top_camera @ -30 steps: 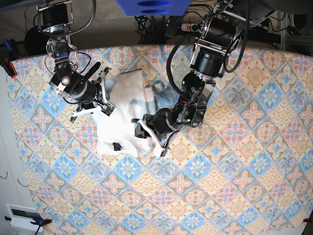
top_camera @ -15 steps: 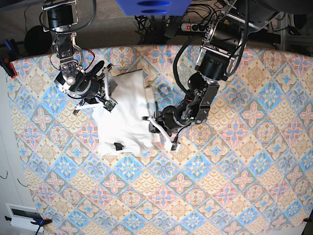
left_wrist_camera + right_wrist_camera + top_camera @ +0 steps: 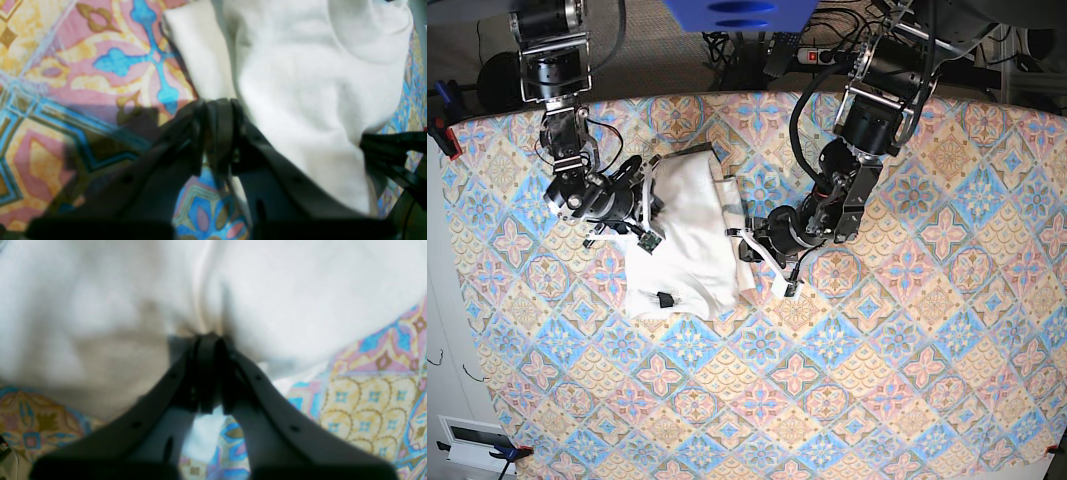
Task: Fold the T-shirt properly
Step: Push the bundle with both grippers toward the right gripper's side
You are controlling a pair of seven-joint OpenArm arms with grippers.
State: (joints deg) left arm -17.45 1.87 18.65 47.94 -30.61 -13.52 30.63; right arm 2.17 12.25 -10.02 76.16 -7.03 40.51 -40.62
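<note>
both grippers, left (image 3: 217, 110) and right (image 3: 210, 340), pinch opposite edges of the white t-shirt (image 3: 682, 240).

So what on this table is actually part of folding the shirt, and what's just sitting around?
Part of the job:
T-shirt, white, partly folded
left hand, shut on its edge
right hand, pinching the cloth

Just lying about:
patterned tablecloth
power strip and cables beside the table
blue object at the top edge
</note>
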